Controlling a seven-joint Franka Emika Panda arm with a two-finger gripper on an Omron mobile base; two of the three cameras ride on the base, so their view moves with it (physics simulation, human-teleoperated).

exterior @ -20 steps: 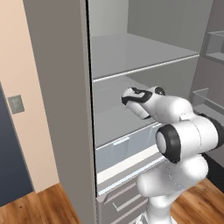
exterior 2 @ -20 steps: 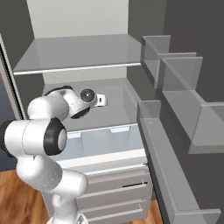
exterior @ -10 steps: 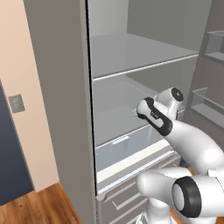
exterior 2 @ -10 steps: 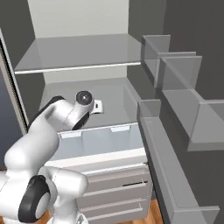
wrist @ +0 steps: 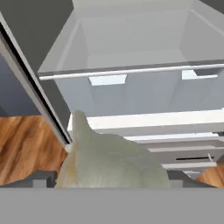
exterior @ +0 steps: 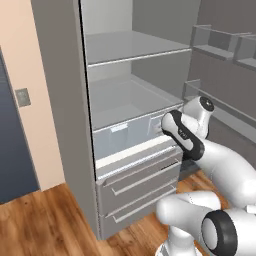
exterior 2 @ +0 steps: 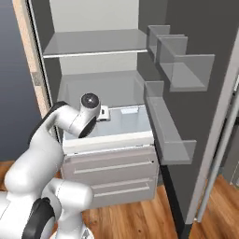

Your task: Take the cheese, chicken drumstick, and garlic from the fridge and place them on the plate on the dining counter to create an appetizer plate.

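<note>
garlic (wrist: 111, 162) held btwn fingers, in front of open fridge (exterior: 60, 100)

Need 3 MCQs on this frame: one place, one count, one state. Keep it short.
1. Where is the garlic?
A. On the top fridge shelf
B. Between the gripper's finger tips
C. On the wooden floor

2. How many grey drawers with bar handles sit below the clear drawer?
A. One
B. Two
C. Four

3. What state is the fridge door in?
A. Swung open
B. Fully closed
C. Taken off and lying on the floor

Answers:
1. B: in the hand view the garlic sits right at the gripper, with a dark finger tip on either side of it.
2. B: the right base view shows two grey drawers, one above the other.
3. A: the fridge door stands open to the right, its bins facing the shelves.
</note>
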